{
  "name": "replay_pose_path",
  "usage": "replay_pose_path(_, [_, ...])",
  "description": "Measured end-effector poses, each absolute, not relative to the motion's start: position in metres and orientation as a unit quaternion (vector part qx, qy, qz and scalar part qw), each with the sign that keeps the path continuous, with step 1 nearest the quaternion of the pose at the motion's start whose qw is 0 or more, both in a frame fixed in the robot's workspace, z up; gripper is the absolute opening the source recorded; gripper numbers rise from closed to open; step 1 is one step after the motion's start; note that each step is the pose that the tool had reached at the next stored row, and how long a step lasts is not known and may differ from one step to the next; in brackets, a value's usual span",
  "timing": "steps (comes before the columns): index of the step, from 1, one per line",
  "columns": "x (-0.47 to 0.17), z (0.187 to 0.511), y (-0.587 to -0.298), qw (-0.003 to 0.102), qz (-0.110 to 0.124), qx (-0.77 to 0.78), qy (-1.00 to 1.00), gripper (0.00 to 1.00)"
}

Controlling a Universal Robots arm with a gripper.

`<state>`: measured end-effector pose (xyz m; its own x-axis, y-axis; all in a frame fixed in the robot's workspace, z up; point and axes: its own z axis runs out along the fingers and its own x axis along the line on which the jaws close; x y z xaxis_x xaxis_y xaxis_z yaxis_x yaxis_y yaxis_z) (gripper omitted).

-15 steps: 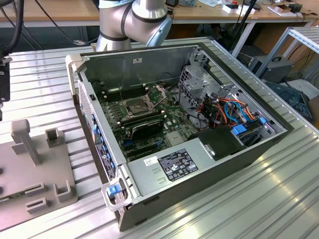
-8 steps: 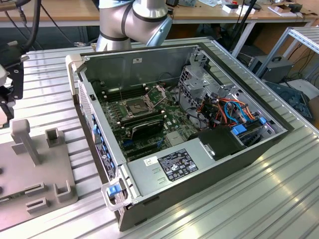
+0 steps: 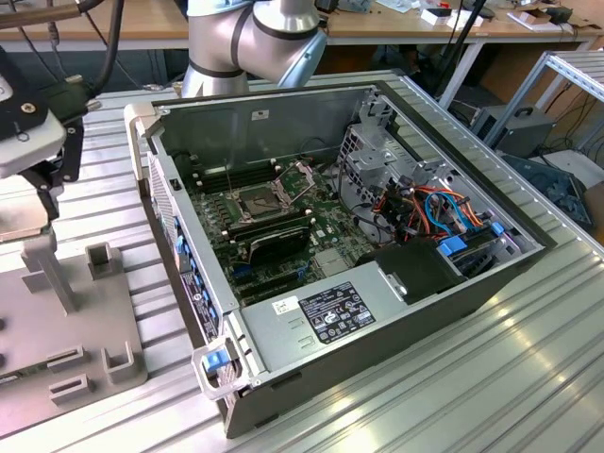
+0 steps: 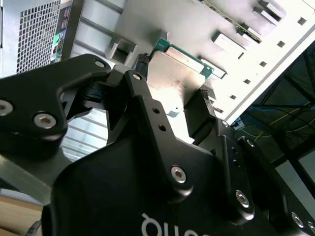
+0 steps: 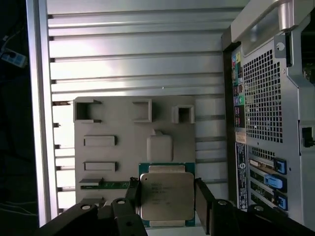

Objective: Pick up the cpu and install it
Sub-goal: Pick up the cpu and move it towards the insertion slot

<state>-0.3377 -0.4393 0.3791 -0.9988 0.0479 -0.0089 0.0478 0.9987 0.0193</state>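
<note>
1. The tool (image 5: 166, 199) is closed partway on the cpu (image 5: 166, 194), fingers (image 5: 203, 201) pressing two opposite edges
2. The cpu lies flat between them, outside the computer case (image 3: 255, 123), beside its perforated rear wall

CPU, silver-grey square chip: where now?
In both wrist views the silver-grey square cpu sits between the black jaws, over the grey slotted fixture plate, beside the open computer case.

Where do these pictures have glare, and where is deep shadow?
First wrist view: table blown white along one edge, cpu evenly lit. Second wrist view: cpu top bright, gripper body black. Exterior view: glare stripes on the table, case interior dimmer.
</note>
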Motion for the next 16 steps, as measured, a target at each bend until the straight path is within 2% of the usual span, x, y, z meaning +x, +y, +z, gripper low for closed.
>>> replay_pose_path(16, [-0.281,0.379,-0.439,0.005,0.010,0.024,1.000,0.55])
